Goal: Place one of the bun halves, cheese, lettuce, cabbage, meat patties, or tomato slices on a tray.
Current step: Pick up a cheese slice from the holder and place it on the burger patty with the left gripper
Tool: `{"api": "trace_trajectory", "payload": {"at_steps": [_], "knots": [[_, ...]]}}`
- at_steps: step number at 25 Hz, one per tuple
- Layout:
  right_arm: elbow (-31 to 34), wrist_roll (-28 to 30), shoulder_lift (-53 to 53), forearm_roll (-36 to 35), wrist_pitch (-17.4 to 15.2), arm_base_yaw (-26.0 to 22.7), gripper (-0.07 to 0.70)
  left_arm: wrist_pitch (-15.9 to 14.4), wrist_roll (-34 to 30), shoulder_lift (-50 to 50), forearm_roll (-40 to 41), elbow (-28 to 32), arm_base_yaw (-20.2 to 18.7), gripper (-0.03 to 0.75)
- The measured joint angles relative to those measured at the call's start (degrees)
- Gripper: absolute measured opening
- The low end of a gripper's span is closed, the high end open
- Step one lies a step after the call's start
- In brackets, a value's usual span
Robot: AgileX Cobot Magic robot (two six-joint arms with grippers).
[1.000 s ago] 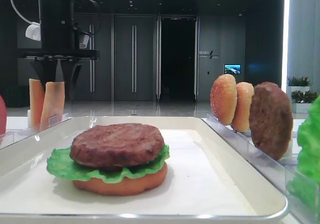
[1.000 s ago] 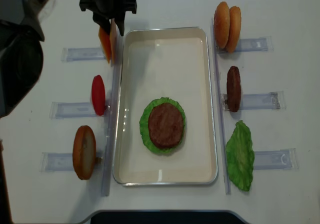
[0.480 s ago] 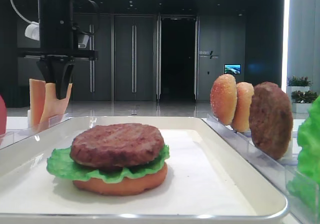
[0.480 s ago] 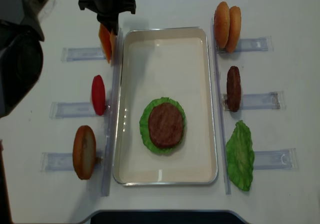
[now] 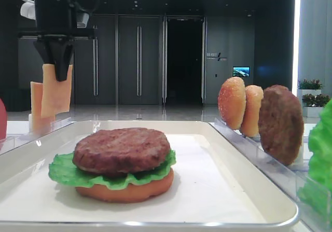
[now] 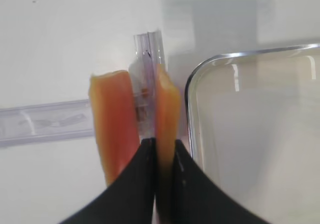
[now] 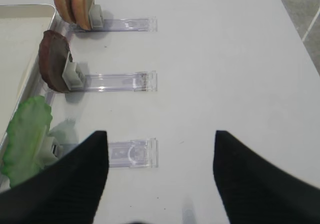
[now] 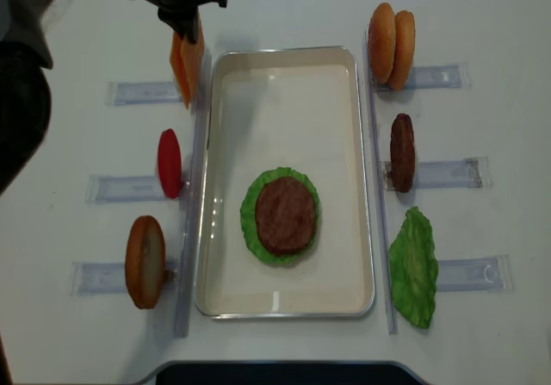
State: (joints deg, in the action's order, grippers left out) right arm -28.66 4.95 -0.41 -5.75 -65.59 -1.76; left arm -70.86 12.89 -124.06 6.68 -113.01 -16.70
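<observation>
My left gripper [image 5: 57, 71] is shut on the top edge of one cheese slice [image 5: 58, 94], which hangs a little above its clear rack at the tray's far left corner. In the left wrist view the fingertips [image 6: 150, 151] pinch that cheese slice [image 6: 167, 101], with a second cheese slice [image 6: 112, 119] just left of it. On the tray [image 8: 284, 53] lies a stack: a meat patty [image 8: 285, 215] on lettuce [image 8: 250, 221] on a bun half [image 5: 124, 190]. My right gripper [image 7: 160, 139] is open over bare table, right of the racks.
Right of the tray, clear racks hold two bun halves [image 8: 392, 45], a patty [image 8: 402, 152] and a lettuce leaf [image 8: 413, 269]. Left racks hold a tomato slice [image 8: 170, 163] and a bun half [image 8: 145, 262]. The far half of the tray is bare.
My left gripper closed on the cheese slice nearer the tray and lifted it up out of its rack. The other slice stayed put.
</observation>
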Motion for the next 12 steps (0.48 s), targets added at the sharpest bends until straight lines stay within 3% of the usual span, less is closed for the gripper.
{"api": "trace_trajectory", "payload": {"at_steps": [8,12], "knots": [[0.0,0.0,0.0,0.0,0.0,0.0,0.461,0.0,0.0,5.8,-0.2,0.6,0.1,0.034],[0.0,0.0,0.0,0.0,0.0,0.0,0.461,0.0,0.3,9.5,-0.8,3.7,0.1,0.034]]}}
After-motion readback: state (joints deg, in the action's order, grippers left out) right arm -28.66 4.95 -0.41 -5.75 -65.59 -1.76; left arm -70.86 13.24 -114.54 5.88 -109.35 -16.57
